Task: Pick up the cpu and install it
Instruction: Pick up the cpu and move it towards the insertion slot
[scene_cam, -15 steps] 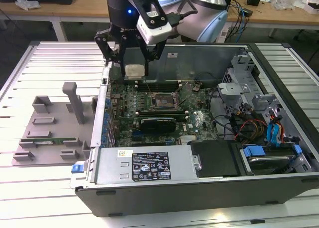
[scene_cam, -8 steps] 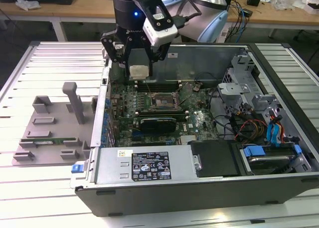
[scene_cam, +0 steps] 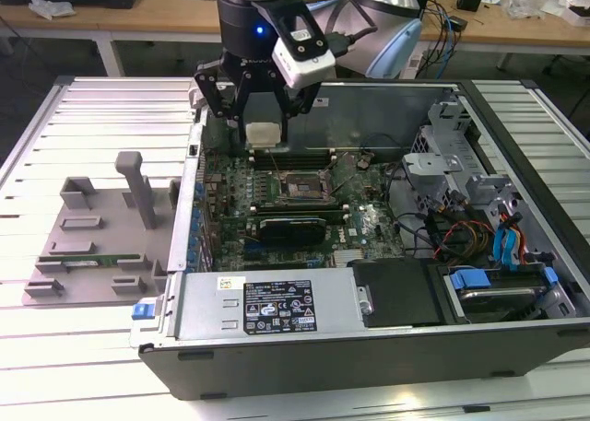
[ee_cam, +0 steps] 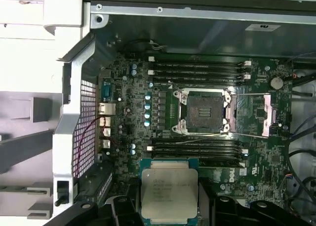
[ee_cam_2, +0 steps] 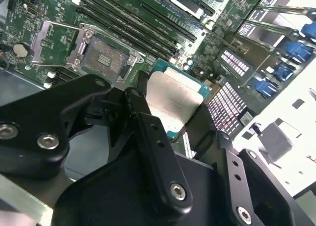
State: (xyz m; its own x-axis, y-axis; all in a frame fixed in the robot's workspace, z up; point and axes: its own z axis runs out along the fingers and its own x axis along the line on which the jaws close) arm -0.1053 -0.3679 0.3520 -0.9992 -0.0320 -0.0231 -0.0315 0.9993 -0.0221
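One cpu (ee_cam: 169, 194), thin, stiff and light, sits clamped by its side edges in the hand (scene_cam: 264, 137) over the case's motherboard (ee_cam: 167, 101). The underside is likely fragile, so the edges are the safe hold.

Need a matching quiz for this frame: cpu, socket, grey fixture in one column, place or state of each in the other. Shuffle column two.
Column one
1. cpu
2. socket
3. grey fixture

Column two
a. on the table, outside the case, at the exterior view's left
b. clamped in the gripper, above the motherboard
c. open and empty, load plate swung aside

Pairs: 1-b, 2-c, 3-a
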